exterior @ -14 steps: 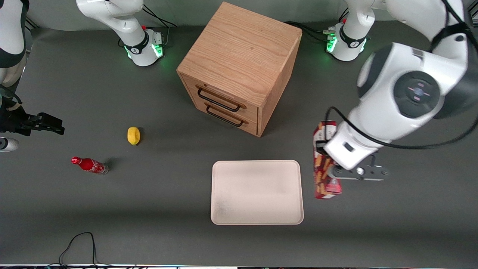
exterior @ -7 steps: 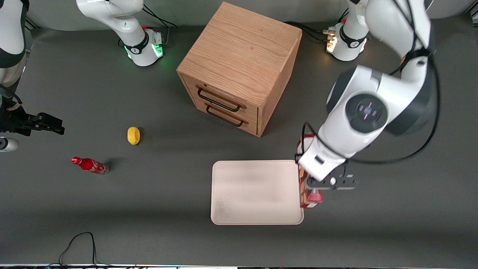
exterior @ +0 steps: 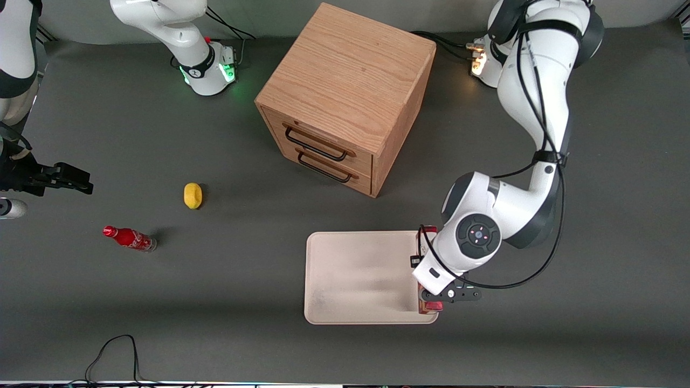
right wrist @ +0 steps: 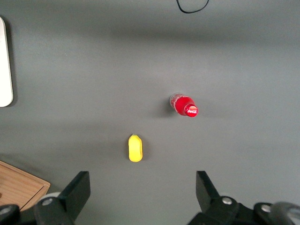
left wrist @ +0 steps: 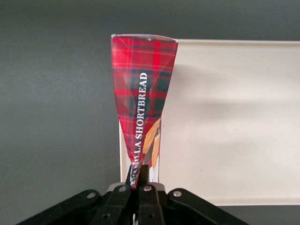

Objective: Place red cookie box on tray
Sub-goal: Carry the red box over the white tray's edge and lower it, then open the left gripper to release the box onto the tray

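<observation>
- Front view shows the left arm's gripper (exterior: 431,302) now over the edge of the tray (exterior: 356,280) that lies toward the working arm's end of the table; a second ago it hung just beyond that edge.
- Over that second the red cookie box (exterior: 426,237) has travelled with it, from beside the tray to above the tray's rim, and the arm has folded lower.
- In the left wrist view the fingers (left wrist: 146,187) are clamped about the middle of the red cookie box's length; part of it overlaps the cream tray (left wrist: 234,122), part the dark table (left wrist: 56,117).
- I judge the carry nearly finished, with lowering and release still to come.
- Because the box sits right at the rim, a little more travel toward the tray's middle would be safer, or it may land half off the rim.
- Wooden drawer cabinet (exterior: 345,97), yellow lemon-like object (exterior: 192,195) and small red soda bottle (exterior: 129,238) have not moved.
</observation>
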